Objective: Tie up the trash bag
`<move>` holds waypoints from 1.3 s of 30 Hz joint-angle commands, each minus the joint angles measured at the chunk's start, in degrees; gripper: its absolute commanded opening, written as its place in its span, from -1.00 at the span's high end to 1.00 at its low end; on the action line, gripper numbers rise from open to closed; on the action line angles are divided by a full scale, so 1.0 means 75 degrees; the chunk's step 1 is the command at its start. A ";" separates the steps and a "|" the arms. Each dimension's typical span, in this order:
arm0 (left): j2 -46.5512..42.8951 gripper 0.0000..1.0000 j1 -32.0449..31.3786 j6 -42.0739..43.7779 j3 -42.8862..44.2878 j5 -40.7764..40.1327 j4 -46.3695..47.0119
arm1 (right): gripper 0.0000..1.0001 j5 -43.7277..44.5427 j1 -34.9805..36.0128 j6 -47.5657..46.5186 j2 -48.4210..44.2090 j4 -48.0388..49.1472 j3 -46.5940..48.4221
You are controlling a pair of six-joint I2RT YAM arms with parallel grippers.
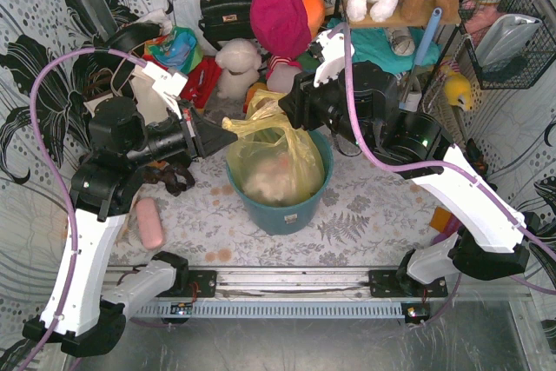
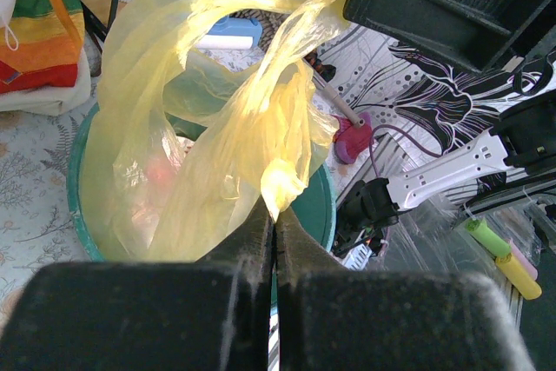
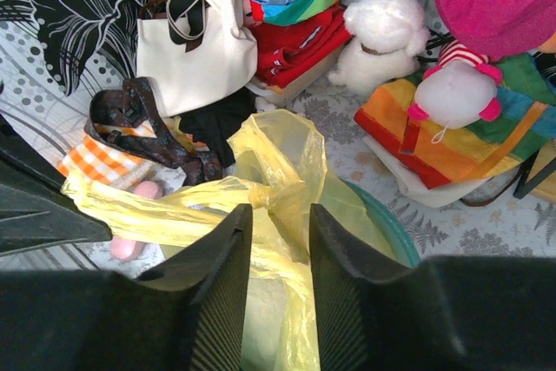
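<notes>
The yellow trash bag [image 1: 276, 161] sits in the teal bin [image 1: 287, 213], with white paper showing through. My left gripper [image 1: 223, 134] is shut on the bag's left flap and holds it stretched out sideways; in the left wrist view the flap [image 2: 278, 175] runs into the closed jaws of the left gripper [image 2: 274, 219]. My right gripper [image 1: 285, 107] hovers over the bag's top at the back. In the right wrist view the right gripper [image 3: 280, 219] stands with its jaws apart. Twisted yellow plastic [image 3: 278, 184] lies in the gap, not pinched.
A cream tote bag [image 3: 195, 54], a dark patterned cloth [image 3: 143, 128] and plush toys [image 3: 382, 36] crowd the back of the table. A pink object [image 1: 150, 221] lies left of the bin. A wire basket [image 1: 512, 36] hangs at the right.
</notes>
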 commanded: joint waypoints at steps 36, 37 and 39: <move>0.3166 0.92 -0.3607 -0.0982 0.4284 0.0823 0.3322 | 1.00 -0.3023 -0.0006 -0.0223 0.2257 0.1873 0.3640; 0.3305 0.92 -0.3678 -0.0889 0.4511 0.0777 0.3210 | 1.00 -0.3099 -0.0004 -0.0224 0.2319 0.1878 0.3742; 0.3556 0.92 -0.3771 -0.0694 0.4879 0.0569 0.2961 | 1.00 -0.3232 0.0000 -0.0233 0.2440 0.1874 0.3919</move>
